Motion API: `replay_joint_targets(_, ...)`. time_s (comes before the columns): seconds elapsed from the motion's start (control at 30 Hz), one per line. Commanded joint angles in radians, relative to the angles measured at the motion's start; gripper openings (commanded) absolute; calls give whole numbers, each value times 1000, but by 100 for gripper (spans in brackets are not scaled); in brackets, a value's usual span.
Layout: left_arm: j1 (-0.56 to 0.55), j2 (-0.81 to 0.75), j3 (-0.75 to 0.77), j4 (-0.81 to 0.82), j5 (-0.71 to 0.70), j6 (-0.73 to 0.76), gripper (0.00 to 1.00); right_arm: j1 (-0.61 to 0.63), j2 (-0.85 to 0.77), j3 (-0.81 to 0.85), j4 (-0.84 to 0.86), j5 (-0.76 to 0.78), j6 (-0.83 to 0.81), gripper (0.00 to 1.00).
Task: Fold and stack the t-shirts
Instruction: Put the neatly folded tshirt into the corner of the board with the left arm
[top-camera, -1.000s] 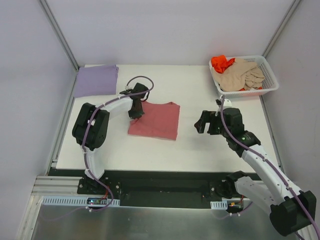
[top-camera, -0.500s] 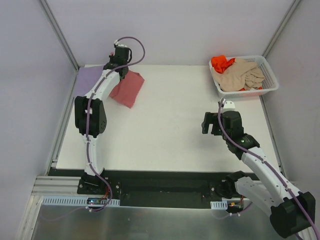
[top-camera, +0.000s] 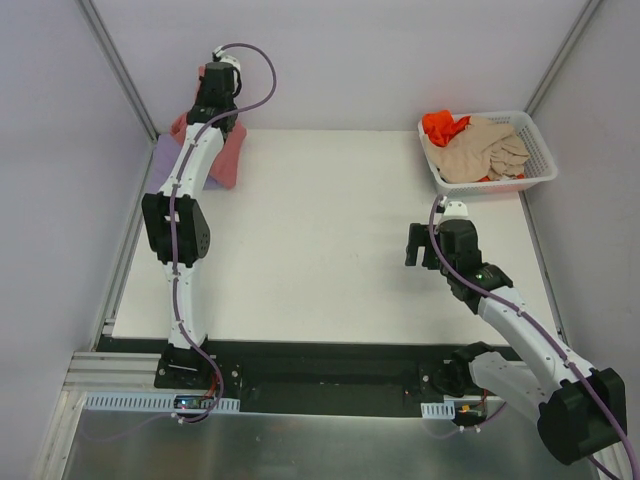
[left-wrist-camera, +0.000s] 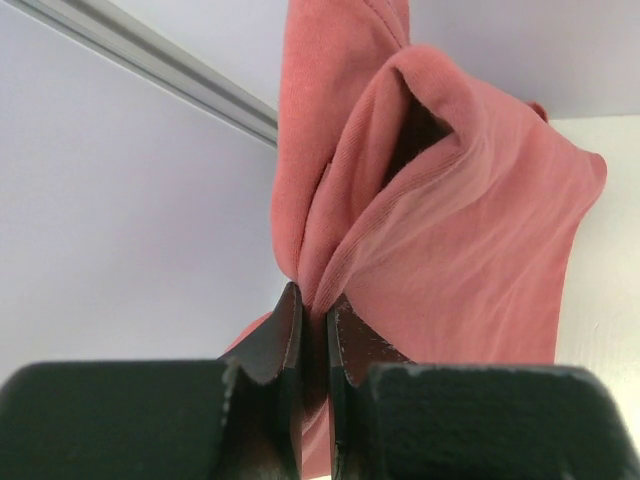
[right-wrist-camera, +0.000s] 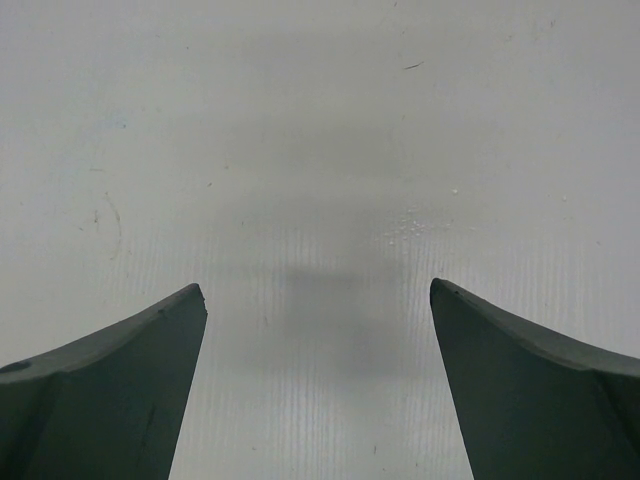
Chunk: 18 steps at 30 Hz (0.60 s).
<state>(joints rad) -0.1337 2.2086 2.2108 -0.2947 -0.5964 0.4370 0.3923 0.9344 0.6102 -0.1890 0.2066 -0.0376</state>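
Observation:
My left gripper (top-camera: 212, 112) is stretched to the far left corner, shut on the rose-red t-shirt (top-camera: 226, 157), which hangs bunched in the air over the folded lavender t-shirt (top-camera: 162, 165). In the left wrist view the red cloth (left-wrist-camera: 470, 230) is pinched between the closed fingers (left-wrist-camera: 285, 330). My right gripper (top-camera: 420, 245) is open and empty above bare table at right centre; the right wrist view shows only table between its fingers (right-wrist-camera: 130, 350). The beige t-shirt (top-camera: 482, 148) and orange t-shirt (top-camera: 441, 124) lie in the basket.
The white mesh basket (top-camera: 540, 165) stands at the far right corner. The white table (top-camera: 330, 250) is bounded by grey walls and metal frame posts (top-camera: 120, 70) close behind my left gripper.
My left gripper has carried the red t-shirt from the table's middle up and back to the far left corner, over the lavender one. My right gripper shifted slightly to the right.

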Motion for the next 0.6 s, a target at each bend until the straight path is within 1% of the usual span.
replay_joint_targets(0.0, 2, -58, 73, 51, 17, 36, 0, -4, -16, 6, 34, 45, 2, 96)
replay_joint_targets(0.1, 12, -73, 58, 48, 49, 2, 0, -3, -16, 13, 25, 47, 8, 96)
replay_joint_targets(0.23, 35, -56, 49, 46, 50, -41, 0, -3, -14, 11, 25, 48, 13, 96)
replay_joint_targets(0.4, 98, -17, 59, 48, 96, -98, 0, -3, 7, 17, 25, 63, 16, 96)
replay_joint_targets(0.5, 126, -10, 41, 46, 179, -116, 0, -3, 21, 23, 23, 66, 16, 96)
replay_joint_targets(0.57, 172, 8, 40, 48, 219, -142, 0, -4, 23, 25, 22, 66, 19, 96)
